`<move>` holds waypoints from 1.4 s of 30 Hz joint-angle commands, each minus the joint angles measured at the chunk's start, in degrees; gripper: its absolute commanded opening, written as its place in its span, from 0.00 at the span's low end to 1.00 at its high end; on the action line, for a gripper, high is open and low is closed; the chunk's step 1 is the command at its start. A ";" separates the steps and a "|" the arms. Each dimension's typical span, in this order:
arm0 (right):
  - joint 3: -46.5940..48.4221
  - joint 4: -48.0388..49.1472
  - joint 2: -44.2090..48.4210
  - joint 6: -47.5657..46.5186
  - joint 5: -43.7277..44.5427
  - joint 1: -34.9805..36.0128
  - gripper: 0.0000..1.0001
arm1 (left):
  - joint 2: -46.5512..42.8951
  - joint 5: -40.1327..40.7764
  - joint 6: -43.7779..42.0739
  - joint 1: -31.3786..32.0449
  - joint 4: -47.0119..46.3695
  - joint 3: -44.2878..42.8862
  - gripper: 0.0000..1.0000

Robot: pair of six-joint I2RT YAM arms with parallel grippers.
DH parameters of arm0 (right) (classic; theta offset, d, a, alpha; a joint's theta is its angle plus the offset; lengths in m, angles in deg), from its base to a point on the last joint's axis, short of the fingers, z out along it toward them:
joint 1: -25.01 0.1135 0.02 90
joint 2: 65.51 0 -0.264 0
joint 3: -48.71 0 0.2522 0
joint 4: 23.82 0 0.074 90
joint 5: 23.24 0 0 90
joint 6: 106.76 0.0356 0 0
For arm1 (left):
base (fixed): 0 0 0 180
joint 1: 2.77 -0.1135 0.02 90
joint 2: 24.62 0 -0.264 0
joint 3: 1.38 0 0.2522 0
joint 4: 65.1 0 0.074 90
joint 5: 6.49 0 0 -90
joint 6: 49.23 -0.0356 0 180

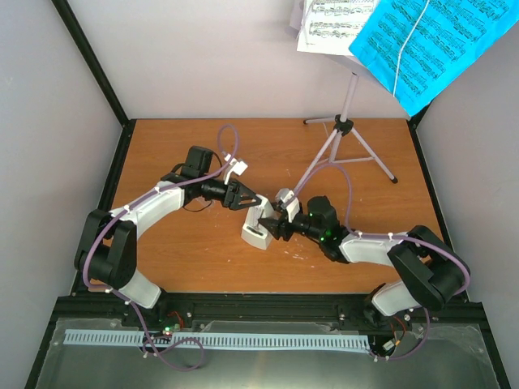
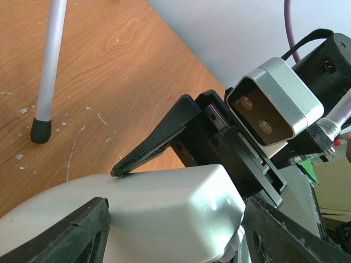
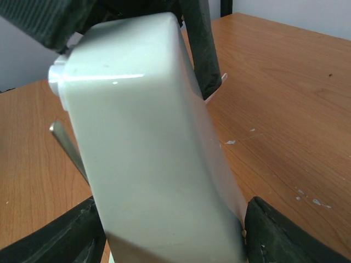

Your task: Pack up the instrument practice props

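The white metronome (image 1: 258, 231) lies tilted at the table's middle, between both grippers. My left gripper (image 1: 258, 203) reaches it from the left. In the left wrist view my left gripper (image 2: 175, 219) has a finger against each side of the metronome (image 2: 164, 213). My right gripper (image 1: 274, 224) comes from the right. In the right wrist view my right gripper (image 3: 170, 230) is open around the metronome body (image 3: 148, 153). The lilac music stand (image 1: 340, 130) stands at the back right. It carries white pages (image 1: 328, 24) and bright-blue pages (image 1: 426, 40).
A stand leg with a black foot (image 2: 40, 130) rests on the wood near the left gripper. Another stand leg (image 1: 381, 162) reaches toward the right wall. Black frame rails edge the table (image 1: 162, 162).
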 commanded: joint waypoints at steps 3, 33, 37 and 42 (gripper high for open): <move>2.76 -3.09 1.00 1.92 2.33 0.13 0.67 | -0.55 -0.10 -2.12 0.77 0.41 -2.10 0.68; 8.33 -9.66 0.29 5.62 4.72 0.13 0.81 | -3.80 2.71 -2.41 1.23 0.50 -1.82 0.72; 8.37 -11.49 4.11 5.18 3.59 0.11 0.95 | -7.21 7.40 -1.97 1.23 -1.28 -0.77 0.87; 7.95 -16.20 11.82 5.95 2.12 0.05 1.00 | -17.17 16.87 2.89 1.27 -7.78 2.80 0.93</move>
